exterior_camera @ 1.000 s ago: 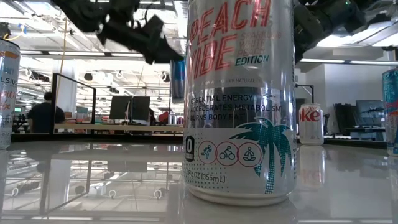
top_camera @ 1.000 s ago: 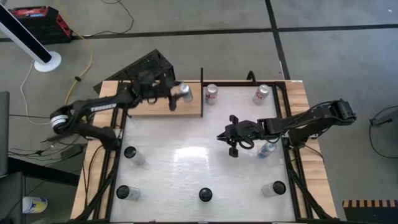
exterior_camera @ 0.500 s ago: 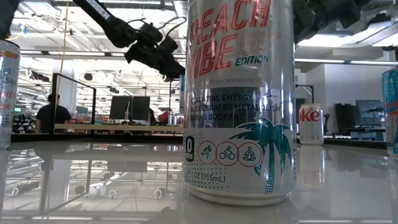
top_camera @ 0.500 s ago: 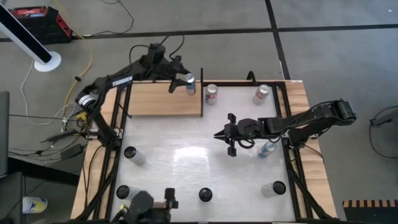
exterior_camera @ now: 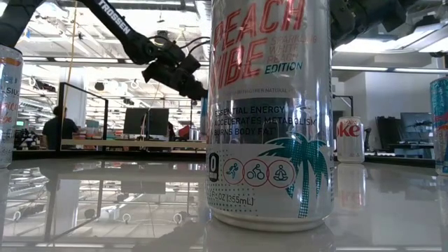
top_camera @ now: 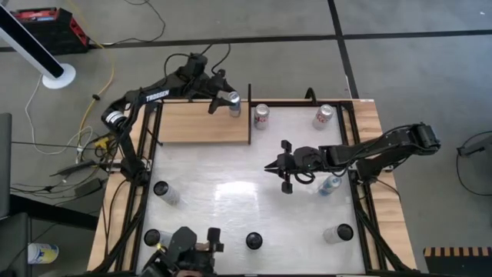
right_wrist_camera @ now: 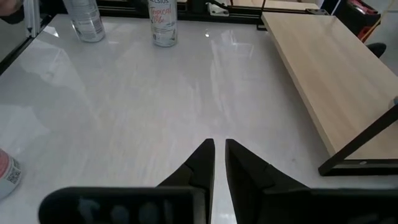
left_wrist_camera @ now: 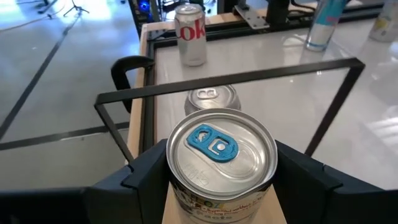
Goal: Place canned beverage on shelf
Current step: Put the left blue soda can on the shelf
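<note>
A silver can with a blue tab point(left_wrist_camera: 222, 149) stands upright between the fingers of my left gripper point(top_camera: 227, 101) over the far right corner of the light-wood shelf point(top_camera: 198, 123). A strip of the plank shows under the can point(left_wrist_camera: 168, 211). I cannot tell whether its base rests on the plank. In the low view my left gripper point(exterior_camera: 183, 70) shows high up, left of a big near can. My right gripper point(top_camera: 280, 166) hovers over the middle of the white table point(top_camera: 231, 196), shut and empty, as the right wrist view point(right_wrist_camera: 217, 149) shows. My left gripper pinches the can's side wall just under the rim point(left_wrist_camera: 163, 163) between its two fingers, one on each opposite side point(left_wrist_camera: 292, 171). The fingers come slanting down from the table's far left. The can stays upright, top up.
The shelf's black upright frame point(left_wrist_camera: 230, 78) stands right beside the held can. A silver can point(top_camera: 262, 115) and a Coke can point(top_camera: 323, 115) stand past it on the table. Several dark-topped cans point(top_camera: 254, 240) line the near side, and a blue-and-silver can stands right. A dark object point(top_camera: 184, 250) shows at the near left edge.
My left gripper has carried the can toward the table's far edge and a little right, to the shelf's far right corner, and has sunk lower in the low view. The left arm has swung out past the table's far left. A dark object has appeared at the near edge.
</note>
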Controlling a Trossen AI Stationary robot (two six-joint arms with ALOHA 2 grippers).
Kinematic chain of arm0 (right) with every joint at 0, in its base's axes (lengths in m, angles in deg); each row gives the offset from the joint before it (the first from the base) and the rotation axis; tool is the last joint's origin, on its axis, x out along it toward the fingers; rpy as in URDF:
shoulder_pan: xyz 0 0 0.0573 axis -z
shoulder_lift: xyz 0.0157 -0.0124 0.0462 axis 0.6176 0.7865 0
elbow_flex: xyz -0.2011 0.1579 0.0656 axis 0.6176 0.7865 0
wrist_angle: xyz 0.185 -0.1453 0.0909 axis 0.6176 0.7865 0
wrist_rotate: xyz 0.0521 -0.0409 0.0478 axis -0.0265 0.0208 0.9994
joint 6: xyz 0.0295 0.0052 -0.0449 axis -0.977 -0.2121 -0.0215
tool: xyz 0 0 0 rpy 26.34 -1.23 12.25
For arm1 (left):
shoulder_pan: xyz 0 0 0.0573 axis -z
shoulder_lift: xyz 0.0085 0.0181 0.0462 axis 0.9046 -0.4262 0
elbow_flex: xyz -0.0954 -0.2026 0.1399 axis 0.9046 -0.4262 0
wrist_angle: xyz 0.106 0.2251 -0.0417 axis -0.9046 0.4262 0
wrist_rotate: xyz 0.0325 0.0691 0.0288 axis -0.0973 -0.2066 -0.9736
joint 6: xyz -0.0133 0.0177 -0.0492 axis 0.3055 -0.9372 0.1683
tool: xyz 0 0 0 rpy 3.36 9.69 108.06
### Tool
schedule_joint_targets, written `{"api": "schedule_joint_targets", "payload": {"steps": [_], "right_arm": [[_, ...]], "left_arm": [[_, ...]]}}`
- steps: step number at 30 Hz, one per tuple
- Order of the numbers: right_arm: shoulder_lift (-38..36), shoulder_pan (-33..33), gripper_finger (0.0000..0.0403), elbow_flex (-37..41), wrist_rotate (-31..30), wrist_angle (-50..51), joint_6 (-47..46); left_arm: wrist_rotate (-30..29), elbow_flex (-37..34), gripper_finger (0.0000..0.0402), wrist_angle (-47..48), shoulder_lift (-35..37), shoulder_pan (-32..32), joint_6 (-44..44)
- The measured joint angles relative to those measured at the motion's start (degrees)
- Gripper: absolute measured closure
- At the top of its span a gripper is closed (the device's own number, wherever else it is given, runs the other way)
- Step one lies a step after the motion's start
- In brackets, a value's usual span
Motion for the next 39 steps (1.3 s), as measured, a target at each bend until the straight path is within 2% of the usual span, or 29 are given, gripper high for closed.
{"api": "schedule_joint_targets", "payload": {"steps": [6,11,18,28,33,39], "right_arm": [[0.0,0.0,0.0339,-0.02,0.0,0.21,-0.2],[0.02,0.0,0.0339,-0.02,0.0,0.2,-0.62],[0.02,-0.11,0.0339,-0.02,0.0,0.22,-1.31],[0.02,-0.18,0.0339,-0.04,0.02,0.83,-2.34],[0.02,-0.17,0.0339,-0.04,0.02,0.83,-2.32],[0.02,-0.17,0.0339,-0.04,0.02,0.79,-2.29]], "left_arm": [[-2.55,-0.04,0.016,1.63,0.0,1.56,-3.51],[-10.27,0.02,0.0143,1.67,0.22,3.38,-3.88],[-21.35,0.04,0.0138,0.56,0.22,5.76,-2.04],[-18.2,0.02,0.0137,2.12,0.15,5.41,0.1],[-15.0,1.29,0.0136,7.45,0.02,4.8,1.29],[-15.63,4.84,0.0136,12.46,0.02,4.69,1.31]]}}
